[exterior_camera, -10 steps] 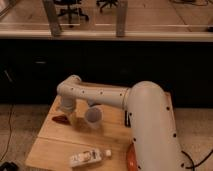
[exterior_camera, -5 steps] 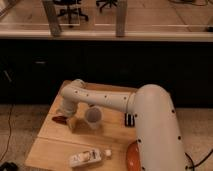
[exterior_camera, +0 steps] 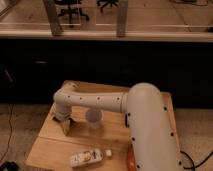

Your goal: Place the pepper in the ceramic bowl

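Note:
My gripper (exterior_camera: 65, 126) points down at the left side of the wooden table (exterior_camera: 52, 147), at the end of the white arm that reaches across from the right. Only the pepper's dark left end shows; the gripper covers the rest. Only a thin orange-red sliver of the ceramic bowl (exterior_camera: 131, 162) shows at the table's front right, the rest hidden behind my arm's large white link.
A pale translucent cup (exterior_camera: 93, 118) stands just right of the gripper, under the forearm. A white bottle (exterior_camera: 86, 158) lies on its side near the front edge. A dark cabinet front rises behind the table.
The gripper has come down onto the spot at the table's left where the dark red pepper lay; only the pepper's left end still shows. The cup and the bottle have not moved.

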Tool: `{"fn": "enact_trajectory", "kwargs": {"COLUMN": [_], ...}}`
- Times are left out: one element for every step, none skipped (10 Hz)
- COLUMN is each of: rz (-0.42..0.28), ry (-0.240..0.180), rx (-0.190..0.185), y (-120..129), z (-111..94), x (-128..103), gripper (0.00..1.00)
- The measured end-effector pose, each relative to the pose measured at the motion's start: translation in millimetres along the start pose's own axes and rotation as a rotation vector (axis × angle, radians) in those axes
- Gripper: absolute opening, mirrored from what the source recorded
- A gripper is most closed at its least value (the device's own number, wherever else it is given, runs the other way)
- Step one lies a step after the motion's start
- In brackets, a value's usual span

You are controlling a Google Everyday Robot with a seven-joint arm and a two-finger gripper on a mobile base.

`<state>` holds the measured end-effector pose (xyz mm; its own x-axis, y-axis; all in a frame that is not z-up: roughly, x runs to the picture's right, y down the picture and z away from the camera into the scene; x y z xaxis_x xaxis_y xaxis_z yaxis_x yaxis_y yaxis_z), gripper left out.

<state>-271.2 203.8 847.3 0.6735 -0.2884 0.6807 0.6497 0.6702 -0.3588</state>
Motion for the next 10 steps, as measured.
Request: {"fn": "enact_trajectory", "kwargs": {"rz": [0.011,0.017,0.033,0.05,0.067,0.075,0.096,0.099,0.098,0.099], "ry": [0.011,0.018,0.019,0.015,0.011,0.008,-0.02,-0.027,-0.025,-0.023], "rx": [0.004,0.006,0.012,0.015,0.021,0.023,0.032,0.033,0.038,0.038], "y": [-1.1,-1.5,0.9,5.3,9.5,12.5,15.8,19.3,21.9,22.9], "z": [-3.4,-5.6,-8.9,-10.6,-12.9,-12.9,-11.3,-8.9,-9.1,-10.0], "x": [3.7,5.5,11.5,18.5,25.6,27.0,29.6,32.7,34.9,36.9], "gripper": [0.76,0.7,0.55,0.46,0.36,0.25,0.15,0.06,0.01,0.0]}}
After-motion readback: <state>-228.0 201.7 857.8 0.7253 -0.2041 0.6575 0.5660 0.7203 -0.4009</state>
